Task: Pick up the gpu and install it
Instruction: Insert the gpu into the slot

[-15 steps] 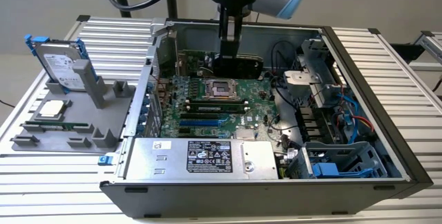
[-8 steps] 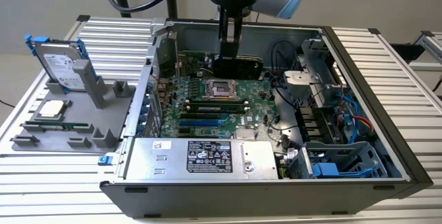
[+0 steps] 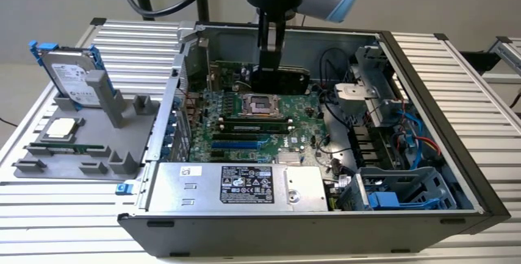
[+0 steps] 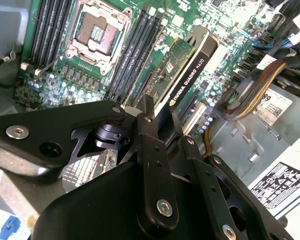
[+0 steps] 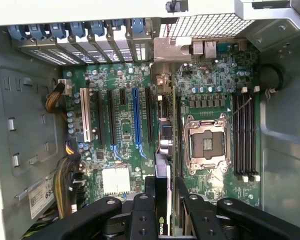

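**Q:** What's at the exterior view's left?

**A:** A grey holder tray [image 3: 49, 169] on a slatted table [image 3: 130, 38]. A silver hard drive [image 3: 69, 75] w/ blue rails stands upright at the back of it. A square processor chip [image 3: 61, 128] and a long thin memory stick [image 3: 69, 149] lie flat nearer the front.

**Q:** And the middle?

**A:** An open PC case [image 3: 456, 172], side panel off, w/ the green motherboard [image 3: 244, 136] facing up and a grey power supply [image 3: 236, 186] along the front. The arm drops in from above. Its gripper [image 3: 270, 63] pinches the gpu [image 3: 281, 81], a card w/ a black cooler. The card is held on edge, close over the board and just beside the bare processor socket [image 3: 262, 103].

**Q:** How do the fingers sit?

**A:** In the first wrist view both fingers [image 5: 145, 200] press in on the card from either side, card edge-on btwn them. It runs alongside the expansion slots [image 5: 136, 120], on their socket side.

**Q:** The right?

**A:** A drive cage [image 3: 399, 188] w/ blue clips and loose cables [image 3: 415, 142], well apart from the card.

**Q:** How far along is the job?

**A:** The pick-up looks done: the card is off the tray and inside the case. The install looks unfinished. The card appears tilted in the second wrist view w/ the grip on it. Can't tell if its lower edge meets a slot.
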Controlling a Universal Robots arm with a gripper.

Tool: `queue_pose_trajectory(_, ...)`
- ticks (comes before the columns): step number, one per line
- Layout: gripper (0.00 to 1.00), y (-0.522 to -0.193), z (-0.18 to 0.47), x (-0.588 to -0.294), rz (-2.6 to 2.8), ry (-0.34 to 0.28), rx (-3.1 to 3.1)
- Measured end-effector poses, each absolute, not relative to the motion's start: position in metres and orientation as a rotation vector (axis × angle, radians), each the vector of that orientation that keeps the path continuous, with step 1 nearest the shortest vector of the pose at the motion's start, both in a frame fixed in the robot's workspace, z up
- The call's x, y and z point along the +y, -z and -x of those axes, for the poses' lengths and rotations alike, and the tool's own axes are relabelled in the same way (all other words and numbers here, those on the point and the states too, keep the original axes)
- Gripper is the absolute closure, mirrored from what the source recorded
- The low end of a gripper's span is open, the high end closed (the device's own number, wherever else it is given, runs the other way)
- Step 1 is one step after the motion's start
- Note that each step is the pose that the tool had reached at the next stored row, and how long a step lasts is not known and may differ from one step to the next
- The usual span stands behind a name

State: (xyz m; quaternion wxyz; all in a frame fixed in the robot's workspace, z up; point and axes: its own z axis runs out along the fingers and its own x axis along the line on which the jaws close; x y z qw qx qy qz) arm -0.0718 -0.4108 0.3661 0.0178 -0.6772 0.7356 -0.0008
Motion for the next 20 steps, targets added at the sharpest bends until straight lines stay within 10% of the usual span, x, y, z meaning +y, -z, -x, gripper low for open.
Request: queue_pose_trajectory(20,1.00,-0.3627,0.0718,-0.4108,2.104,0.003,2.286)
